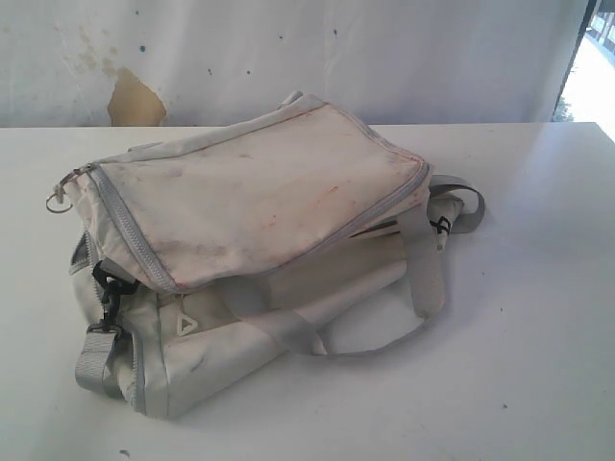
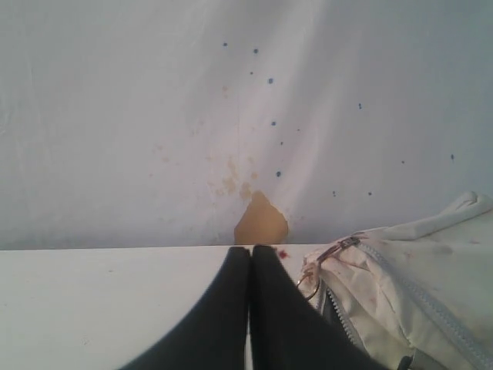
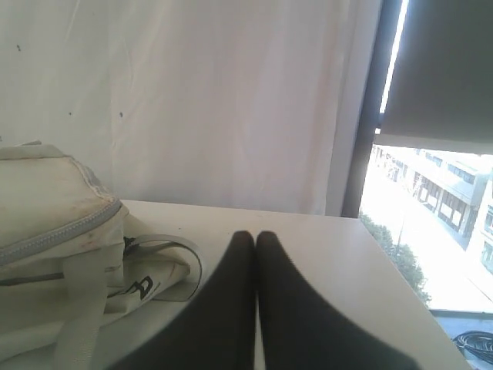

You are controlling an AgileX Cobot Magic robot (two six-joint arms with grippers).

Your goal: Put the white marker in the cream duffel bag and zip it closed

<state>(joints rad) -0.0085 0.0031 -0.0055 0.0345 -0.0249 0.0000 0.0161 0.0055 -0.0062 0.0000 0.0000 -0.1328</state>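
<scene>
Exterior view first. Shows bag (image 1: 259,192) slumped on white counter (image 1: 538,336), filling the centre and left of frame. Shows its stained top panel tilted up toward upper right, edged by grey zipper (image 1: 125,226) running down the panel's left side. Places metal ring (image 1: 58,200) at the bag's upper-left corner, black clip (image 1: 108,288) just below it, and grey strap (image 1: 94,370) hanging from that clip toward lower left. Shows a second grey strap looping out at the bag's right end, and cream handle (image 1: 425,274) dropping to the counter, right of centre. Cannot tell whether the zipper is fully closed. Backs the counter with pale sheet (image 1: 384,58) bearing tan patch (image 1: 135,101) at upper left.

Finds marker in none of the three views; cannot tell its place.

Left wrist view: shows left jaws pressed tight together, black, gripping nothing, over the counter, just beside the bag's ring corner.

Right wrist view: shows right jaws likewise closed and empty, over the counter near the bag's strap end, with bright window (image 3: 431,200) on the far side from the bag.
</scene>
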